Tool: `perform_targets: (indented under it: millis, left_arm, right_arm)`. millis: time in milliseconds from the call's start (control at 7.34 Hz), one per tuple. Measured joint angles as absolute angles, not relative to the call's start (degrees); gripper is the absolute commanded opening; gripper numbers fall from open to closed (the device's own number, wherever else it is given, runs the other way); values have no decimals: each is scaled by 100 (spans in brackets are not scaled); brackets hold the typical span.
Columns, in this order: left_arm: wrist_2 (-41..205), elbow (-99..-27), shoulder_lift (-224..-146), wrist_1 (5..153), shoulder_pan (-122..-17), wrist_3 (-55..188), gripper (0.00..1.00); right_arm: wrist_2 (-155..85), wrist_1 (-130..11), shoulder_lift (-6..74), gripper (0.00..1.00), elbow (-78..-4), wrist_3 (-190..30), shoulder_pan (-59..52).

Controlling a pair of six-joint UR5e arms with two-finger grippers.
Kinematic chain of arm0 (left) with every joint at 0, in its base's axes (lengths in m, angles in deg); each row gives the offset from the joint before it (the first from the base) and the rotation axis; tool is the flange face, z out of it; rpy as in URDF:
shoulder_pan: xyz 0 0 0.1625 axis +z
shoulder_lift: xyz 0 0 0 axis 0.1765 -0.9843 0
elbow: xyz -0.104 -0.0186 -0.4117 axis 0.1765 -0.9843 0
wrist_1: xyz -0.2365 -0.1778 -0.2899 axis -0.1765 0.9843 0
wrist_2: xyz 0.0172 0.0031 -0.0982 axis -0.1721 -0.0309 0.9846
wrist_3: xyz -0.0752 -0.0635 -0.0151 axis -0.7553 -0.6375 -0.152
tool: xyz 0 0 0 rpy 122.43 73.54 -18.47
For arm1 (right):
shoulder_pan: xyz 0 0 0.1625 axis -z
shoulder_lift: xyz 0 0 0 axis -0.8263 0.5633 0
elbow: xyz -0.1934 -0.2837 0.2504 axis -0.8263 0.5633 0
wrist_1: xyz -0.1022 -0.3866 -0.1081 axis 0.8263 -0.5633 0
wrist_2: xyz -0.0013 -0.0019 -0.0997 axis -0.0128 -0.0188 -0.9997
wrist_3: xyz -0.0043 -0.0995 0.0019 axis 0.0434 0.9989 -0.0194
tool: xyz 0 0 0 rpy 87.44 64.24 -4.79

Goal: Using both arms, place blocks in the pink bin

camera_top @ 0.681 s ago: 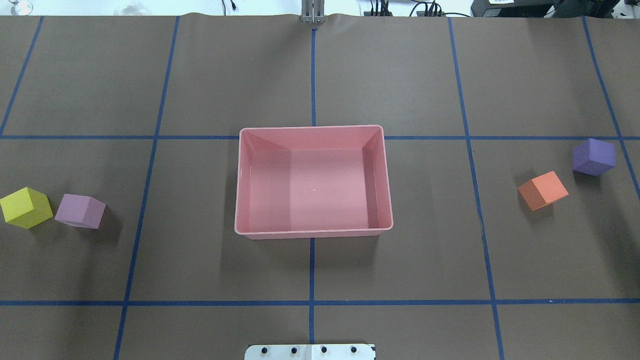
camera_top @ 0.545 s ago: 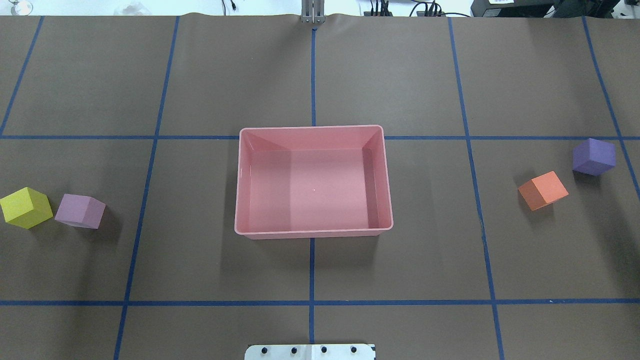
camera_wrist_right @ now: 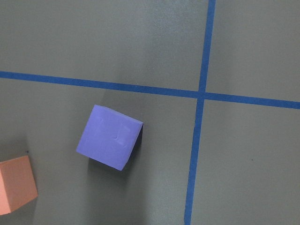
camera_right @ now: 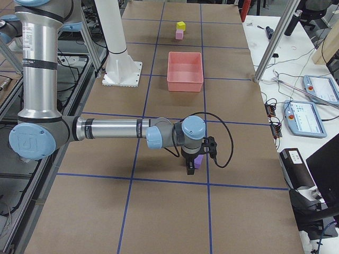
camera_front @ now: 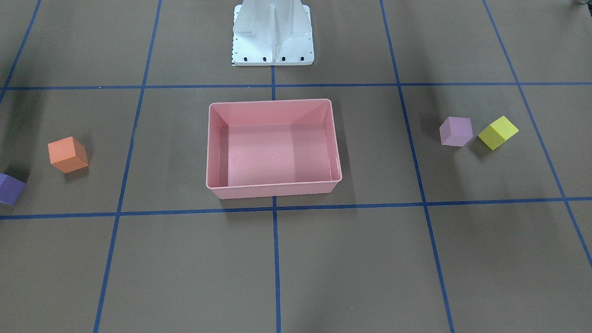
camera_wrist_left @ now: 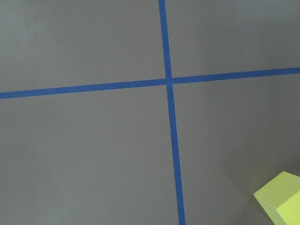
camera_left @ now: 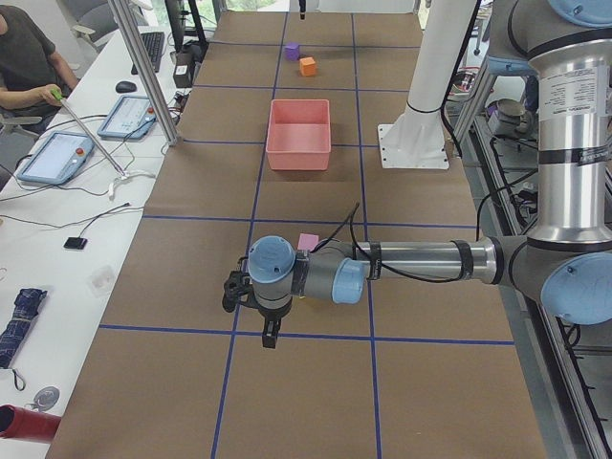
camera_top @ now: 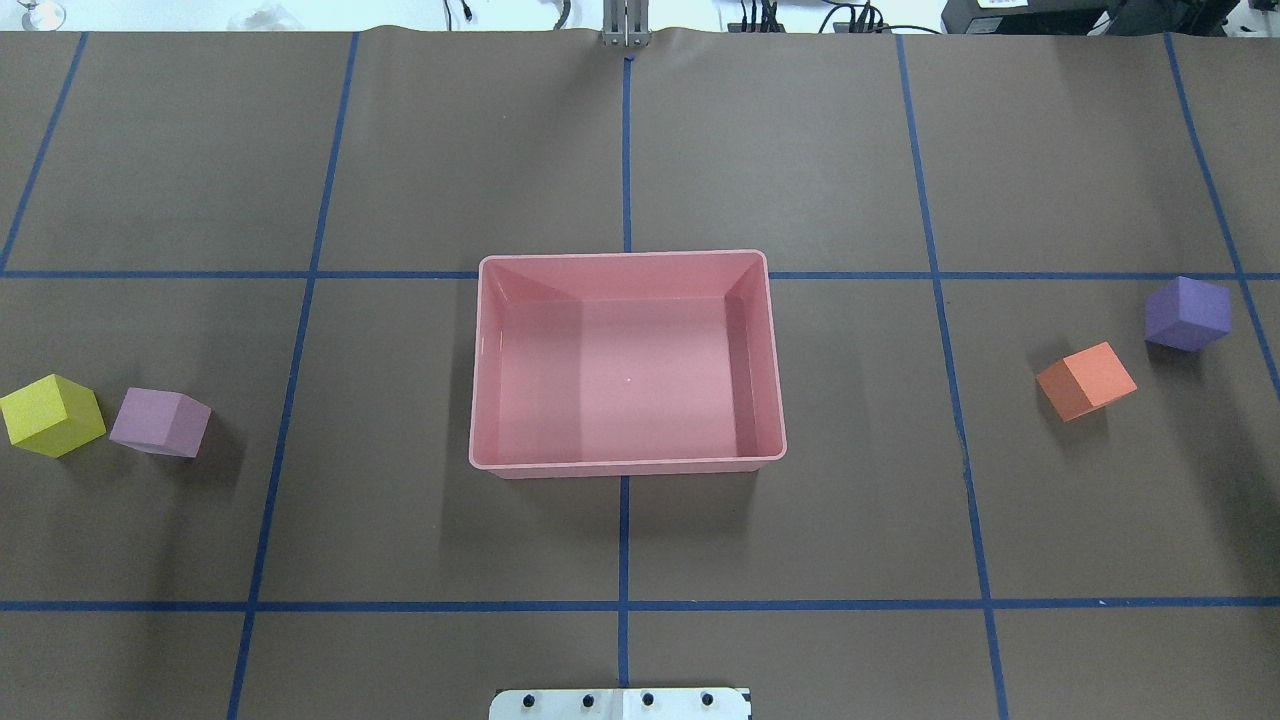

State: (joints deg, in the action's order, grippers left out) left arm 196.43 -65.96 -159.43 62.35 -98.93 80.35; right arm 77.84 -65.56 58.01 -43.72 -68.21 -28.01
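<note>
The pink bin [camera_top: 625, 255] stands empty at the table's middle; it also shows in the front view [camera_front: 270, 102]. The yellow block [camera_top: 52, 415] and the pale pink-lilac block [camera_top: 160, 422] lie on my left. The orange block [camera_top: 1086, 380] and the purple block [camera_top: 1187, 313] lie on my right. My left gripper [camera_left: 271, 335] hangs in the air beside the pink-lilac block [camera_left: 308, 241]. My right gripper [camera_right: 190, 168] hangs in the air near the purple block [camera_right: 198, 161]. I cannot tell whether either is open or shut. The wrist views show the yellow block's corner [camera_wrist_left: 281, 199] and the purple block [camera_wrist_right: 110, 137].
The white pedestal base [camera_front: 273, 32] stands behind the bin. Blue tape lines grid the brown table cover. A side bench with tablets [camera_left: 57, 158] and a seated operator [camera_left: 24, 57] runs along the far edge.
</note>
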Motion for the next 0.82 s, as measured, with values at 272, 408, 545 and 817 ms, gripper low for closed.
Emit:
perform_targets:
  millis: [272,408,545,817]
  left_arm:
    - [19649,-6599,-15913,6302,-9893,8017,100]
    - [19651,-6603,-15909,6316,-9893,7926,100]
    - [19650,-6598,-15907,6366,-9893,7790,100]
    - [19648,-6582,-15907,6473,-9892,7627,100]
  right_arm:
    - [7790,-6539,5790,100,-4376,-6821,-2788]
    - [7811,-6469,5790,100,-4372,-6844,-2778]
    - [7842,-6366,5791,100,-4360,-6973,-2740]
    - [7811,-6279,5744,100,-4331,-7762,-2492]
